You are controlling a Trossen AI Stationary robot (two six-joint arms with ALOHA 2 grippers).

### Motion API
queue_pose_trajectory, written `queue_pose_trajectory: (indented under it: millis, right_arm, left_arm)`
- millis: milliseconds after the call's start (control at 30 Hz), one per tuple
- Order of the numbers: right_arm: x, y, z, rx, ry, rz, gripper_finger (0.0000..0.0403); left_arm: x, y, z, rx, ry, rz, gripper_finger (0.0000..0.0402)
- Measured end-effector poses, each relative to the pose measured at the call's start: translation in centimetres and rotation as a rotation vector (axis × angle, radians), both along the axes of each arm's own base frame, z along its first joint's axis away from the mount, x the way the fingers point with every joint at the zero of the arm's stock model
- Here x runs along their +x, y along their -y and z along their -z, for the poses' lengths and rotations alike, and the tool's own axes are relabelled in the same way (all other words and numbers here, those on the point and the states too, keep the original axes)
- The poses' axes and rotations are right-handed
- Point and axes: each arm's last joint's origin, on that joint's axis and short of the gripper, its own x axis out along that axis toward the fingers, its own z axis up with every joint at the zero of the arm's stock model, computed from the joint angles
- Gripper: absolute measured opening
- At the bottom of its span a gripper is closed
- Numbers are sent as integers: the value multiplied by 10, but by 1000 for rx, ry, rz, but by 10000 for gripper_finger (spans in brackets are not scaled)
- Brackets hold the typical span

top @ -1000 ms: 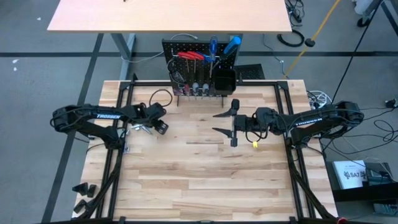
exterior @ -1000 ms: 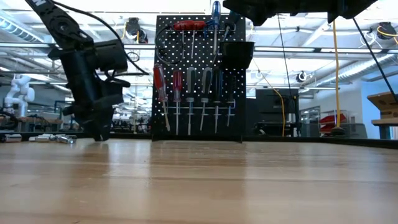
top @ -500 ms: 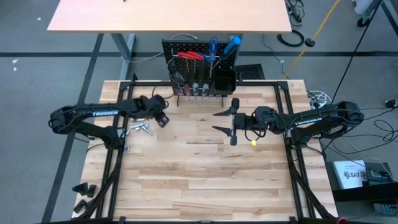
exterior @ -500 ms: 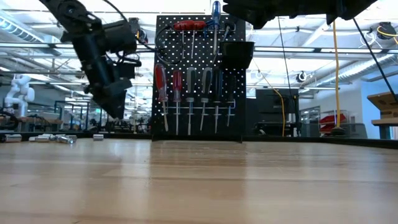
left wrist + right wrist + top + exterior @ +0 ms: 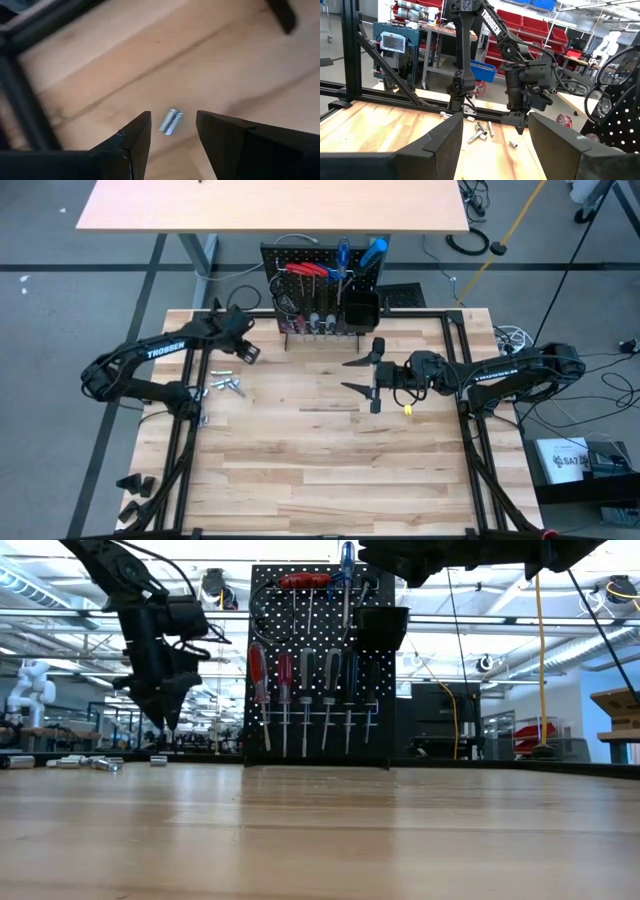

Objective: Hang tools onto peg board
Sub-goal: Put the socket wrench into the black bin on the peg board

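Tan planks (image 5: 320, 440) fill the high view: your left gripper (image 5: 247, 352) hangs near the peg board (image 5: 322, 288), the small silver metal pieces (image 5: 224, 386) lying just in front of it and to its left; your right gripper (image 5: 357, 376) waits mid-table, spread wide and empty. Low view: the square black bin (image 5: 380, 628) sits high on the board; its contents are hidden. Left wrist view: the fingers (image 5: 131, 141) stand partly apart, holding nothing, with one silver piece (image 5: 171, 121) on the wood below the gap. Come straight down and centre it before closing.
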Motion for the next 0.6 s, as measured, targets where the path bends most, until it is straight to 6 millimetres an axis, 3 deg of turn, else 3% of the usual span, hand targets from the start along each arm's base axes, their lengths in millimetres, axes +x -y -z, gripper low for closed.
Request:
queue_pose_trajectory:
  millis: [200, 600]
  right_arm:
    - [0, 0, 0, -13, -1, 3, 217]
    - [0, 0, 1, -17, -13, 2, 217]
  left_arm:
    - [2, -2, 8, -26, -56, 106, 164]
    - [16, -5, 47, -157, -218, 316, 164]
